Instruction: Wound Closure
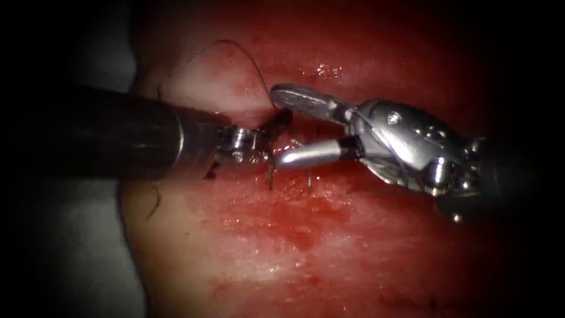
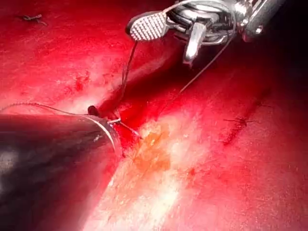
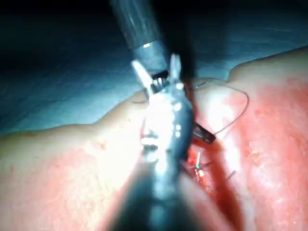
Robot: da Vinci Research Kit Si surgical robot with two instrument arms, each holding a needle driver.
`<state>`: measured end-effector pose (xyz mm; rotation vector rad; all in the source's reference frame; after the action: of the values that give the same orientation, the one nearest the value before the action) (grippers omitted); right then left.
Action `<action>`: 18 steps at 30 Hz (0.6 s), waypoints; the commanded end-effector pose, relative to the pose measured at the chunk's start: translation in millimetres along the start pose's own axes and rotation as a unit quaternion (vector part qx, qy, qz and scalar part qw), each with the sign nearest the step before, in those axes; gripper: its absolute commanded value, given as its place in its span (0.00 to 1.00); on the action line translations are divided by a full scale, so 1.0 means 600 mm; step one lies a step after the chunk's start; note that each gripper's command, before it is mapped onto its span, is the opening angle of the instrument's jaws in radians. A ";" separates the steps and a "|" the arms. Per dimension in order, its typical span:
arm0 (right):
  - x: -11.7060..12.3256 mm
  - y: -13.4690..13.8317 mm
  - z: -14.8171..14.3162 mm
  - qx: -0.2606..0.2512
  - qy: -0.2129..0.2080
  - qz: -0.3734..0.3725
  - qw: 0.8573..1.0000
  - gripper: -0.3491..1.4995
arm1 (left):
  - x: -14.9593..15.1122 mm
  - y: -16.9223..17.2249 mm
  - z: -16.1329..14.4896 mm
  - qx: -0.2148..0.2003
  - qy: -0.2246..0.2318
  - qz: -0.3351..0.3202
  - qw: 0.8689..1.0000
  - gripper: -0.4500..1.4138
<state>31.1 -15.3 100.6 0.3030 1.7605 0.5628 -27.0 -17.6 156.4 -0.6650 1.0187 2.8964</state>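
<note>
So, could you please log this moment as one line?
left hand at cut | right hand open, empty | thread looped over tissue | needle: cannot tell

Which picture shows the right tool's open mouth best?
The endoscope view: the right tool shows both jaws spread wide, from the side. The left wrist view shows its ridged jaw face. The right wrist view sees it from behind.

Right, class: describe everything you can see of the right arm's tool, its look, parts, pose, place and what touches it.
The right arm's tool is shiny silver metal: a bulky wrist joint with screws and pulleys, ending in two slim jaws. It comes in from the endoscope view's right, lying low over the tissue. The jaws are spread open over the cut, holding nothing; the upper jaw's ridged gripping face shows in the left wrist view. The thread runs close by the upper jaw. The tips end near the left arm's tool.
</note>
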 end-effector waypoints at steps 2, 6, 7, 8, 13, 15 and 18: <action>-0.0007 0.0004 -0.0005 -0.029 -0.002 -0.011 1.000 0.83 | 0.0007 0.0021 -0.0018 0.000 -0.001 -0.002 1.000 0.00; 0.0002 0.0018 -0.0015 -0.062 -0.008 -0.021 0.998 0.83 | 0.0009 0.0023 -0.0037 0.006 0.000 0.000 1.000 0.00; 0.0006 0.0027 -0.0022 -0.091 -0.020 -0.027 0.995 0.83 | 0.0011 0.0024 -0.0049 0.007 0.001 0.001 1.000 0.00; 0.0007 0.0032 -0.0026 -0.104 -0.026 -0.028 0.994 0.82 | 0.0013 0.0024 -0.0056 0.008 0.001 0.004 1.000 0.00; 0.0007 0.0050 -0.0042 -0.148 -0.055 -0.048 0.986 0.80 | 0.0022 0.0028 -0.0090 0.016 0.002 0.013 1.000 0.00; 0.0004 0.0058 -0.0050 -0.170 -0.084 -0.057 0.980 0.78 | 0.0026 0.0030 -0.0104 0.018 0.002 0.017 1.000 0.00; -0.0006 0.0064 -0.0059 -0.196 -0.127 -0.065 0.970 0.75 | 0.0035 0.0034 -0.0126 0.023 0.000 0.030 0.999 0.00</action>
<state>27.0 -12.5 103.1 -0.0241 1.3575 0.7255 -25.8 -23.4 150.5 -0.6437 1.1398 2.9092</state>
